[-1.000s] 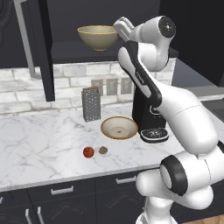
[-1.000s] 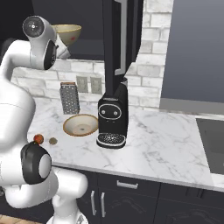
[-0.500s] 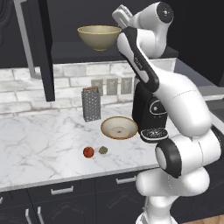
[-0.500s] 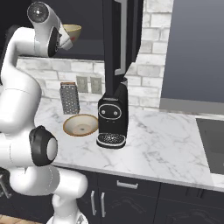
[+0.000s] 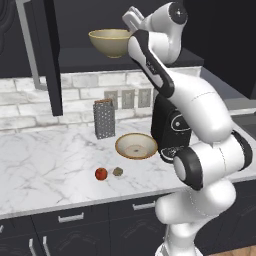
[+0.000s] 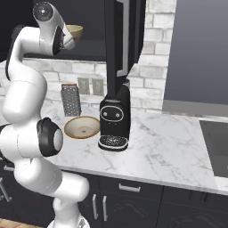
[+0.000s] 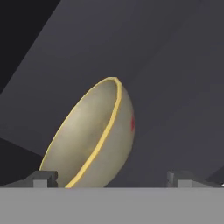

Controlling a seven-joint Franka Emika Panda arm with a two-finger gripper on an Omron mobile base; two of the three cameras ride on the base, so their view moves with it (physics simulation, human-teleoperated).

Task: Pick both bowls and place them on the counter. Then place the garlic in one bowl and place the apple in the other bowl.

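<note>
So the gripper [image 7: 111, 177] is up at the open cabinet with its jaws spread wide, nothing in them. In the hand view the deep olive-tan bowl [image 7: 94, 138] sits right between the two fingertips [image 7: 43, 178], which looks like lining up on the rim for a grab. That bowl [image 5: 111, 42] sits on the cabinet shelf [image 5: 95, 56], so my guess is it's the second one to bring down. The shallow tan bowl [image 5: 136, 146] already sits on the tabletop [image 5: 45, 165], just beside the coffee machine [image 6: 114, 120] and in front of the grater [image 5: 104, 118]. The apple [image 5: 101, 173] and garlic [image 5: 118, 171] lie close together nearer the front edge, not in any bowl yet.
</note>
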